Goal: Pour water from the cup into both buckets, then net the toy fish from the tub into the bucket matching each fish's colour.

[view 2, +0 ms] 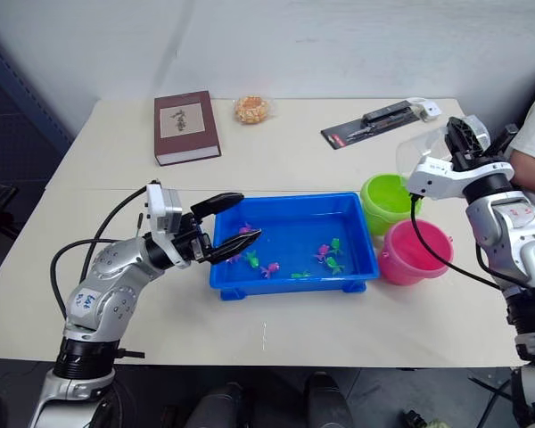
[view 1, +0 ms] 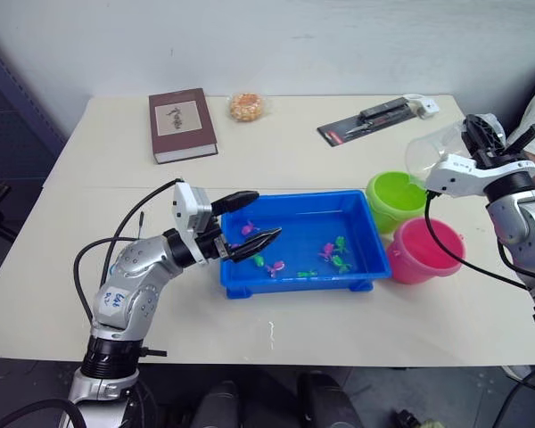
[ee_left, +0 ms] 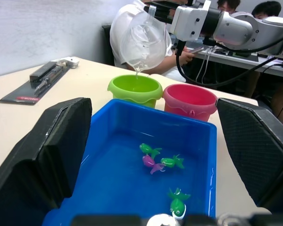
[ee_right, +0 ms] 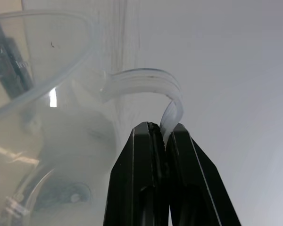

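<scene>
My right gripper (ee_right: 162, 134) is shut on the handle of the clear cup (view 1: 428, 152), which is tipped over the lime green bucket (view 1: 394, 198). In the left wrist view a thin stream runs from the cup (ee_left: 142, 42) into the green bucket (ee_left: 134, 89). The hot pink bucket (view 1: 423, 251) stands beside the green one, on its near side. Several pink and green toy fish (view 1: 335, 254) float in the blue tub (view 1: 299, 267) at the table's middle. Over the tub's left end my left gripper (view 1: 250, 221) is open and holds nothing.
A brown book (view 1: 182, 124) lies at the back left, with a small snack bag (view 1: 246, 106) beside it. A packaged tool on a black card (view 1: 374, 119) lies at the back right. A person (ee_left: 132, 28) sits behind the right side of the table.
</scene>
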You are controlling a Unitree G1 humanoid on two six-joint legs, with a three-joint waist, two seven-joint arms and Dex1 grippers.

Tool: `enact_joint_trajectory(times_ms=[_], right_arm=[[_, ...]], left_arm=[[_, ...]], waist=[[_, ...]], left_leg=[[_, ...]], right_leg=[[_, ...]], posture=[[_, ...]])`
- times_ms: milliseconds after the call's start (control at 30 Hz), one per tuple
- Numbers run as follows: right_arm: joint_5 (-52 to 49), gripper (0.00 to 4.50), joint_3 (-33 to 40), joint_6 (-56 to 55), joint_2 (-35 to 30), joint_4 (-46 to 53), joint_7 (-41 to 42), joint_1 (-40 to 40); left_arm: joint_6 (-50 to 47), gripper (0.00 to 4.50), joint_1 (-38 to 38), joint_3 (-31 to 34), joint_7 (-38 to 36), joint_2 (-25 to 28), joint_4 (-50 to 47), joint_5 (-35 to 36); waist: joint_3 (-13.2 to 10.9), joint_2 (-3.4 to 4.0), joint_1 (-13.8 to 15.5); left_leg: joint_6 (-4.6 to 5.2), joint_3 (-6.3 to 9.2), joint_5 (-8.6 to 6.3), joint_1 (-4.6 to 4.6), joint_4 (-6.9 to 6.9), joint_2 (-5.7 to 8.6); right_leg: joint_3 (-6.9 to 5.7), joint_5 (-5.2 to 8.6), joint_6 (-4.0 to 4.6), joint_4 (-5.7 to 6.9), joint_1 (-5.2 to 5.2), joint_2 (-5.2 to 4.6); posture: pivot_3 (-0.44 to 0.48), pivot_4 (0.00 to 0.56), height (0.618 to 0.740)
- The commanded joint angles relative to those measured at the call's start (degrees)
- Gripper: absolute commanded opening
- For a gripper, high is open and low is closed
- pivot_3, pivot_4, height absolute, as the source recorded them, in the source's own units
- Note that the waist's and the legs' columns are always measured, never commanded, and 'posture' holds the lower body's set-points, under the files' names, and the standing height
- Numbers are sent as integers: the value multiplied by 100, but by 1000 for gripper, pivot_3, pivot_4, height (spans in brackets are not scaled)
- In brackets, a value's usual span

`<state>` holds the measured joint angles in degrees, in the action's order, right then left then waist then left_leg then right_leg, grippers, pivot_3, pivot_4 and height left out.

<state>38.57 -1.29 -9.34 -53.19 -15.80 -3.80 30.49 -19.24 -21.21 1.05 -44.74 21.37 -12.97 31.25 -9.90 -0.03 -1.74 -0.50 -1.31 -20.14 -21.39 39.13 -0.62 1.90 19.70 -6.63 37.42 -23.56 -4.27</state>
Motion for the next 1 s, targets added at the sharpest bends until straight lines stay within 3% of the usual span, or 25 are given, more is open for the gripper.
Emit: enact_joint_trajectory(times_ms=[33,167,367,533,700,1000], right_arm=[[-802,45,682,456,225,440,304,-130],[-1569,45,1278,1131,501,723,761,-245],[-3715,45,2940,3100,1233,1169,1431,-63],[-5913,45,4848,5016,1791,1396,1595,-53],[-6423,45,5714,4954,2294,1307,1100,-597],[-6345,45,5403,3517,3095,566,1063,-1515]], left_arm=[[102,4500,-111,-7,-87,22,-99,9],[72,4500,-133,-9,-190,57,-71,28],[-117,4500,-183,-74,-478,153,-132,180],[-260,4500,-162,-230,-892,330,-388,323],[-243,4500,-121,-464,-1095,287,-628,378],[-334,4500,-113,-558,-969,222,-751,350]], waist=[[0,0,1],[0,0,1],[0,0,11],[0,0,13],[1,1,18],[4,6,-15]], left_leg=[[0,-1,0,0,1,0],[1,-3,1,1,3,1],[1,0,1,5,5,-2],[2,1,1,5,4,-3],[2,1,1,6,3,-1],[3,-29,2,31,-2,-5]], right_leg=[[1,0,0,1,0,0],[3,0,0,5,-1,0],[2,0,0,8,3,1],[2,0,0,10,4,1],[16,0,0,10,7,-3],[49,-1,-1,27,5,36]], posture=[[0,150,738],[0,150,738],[0,150,738],[0,150,738],[0,150,738],[0,150,738]])
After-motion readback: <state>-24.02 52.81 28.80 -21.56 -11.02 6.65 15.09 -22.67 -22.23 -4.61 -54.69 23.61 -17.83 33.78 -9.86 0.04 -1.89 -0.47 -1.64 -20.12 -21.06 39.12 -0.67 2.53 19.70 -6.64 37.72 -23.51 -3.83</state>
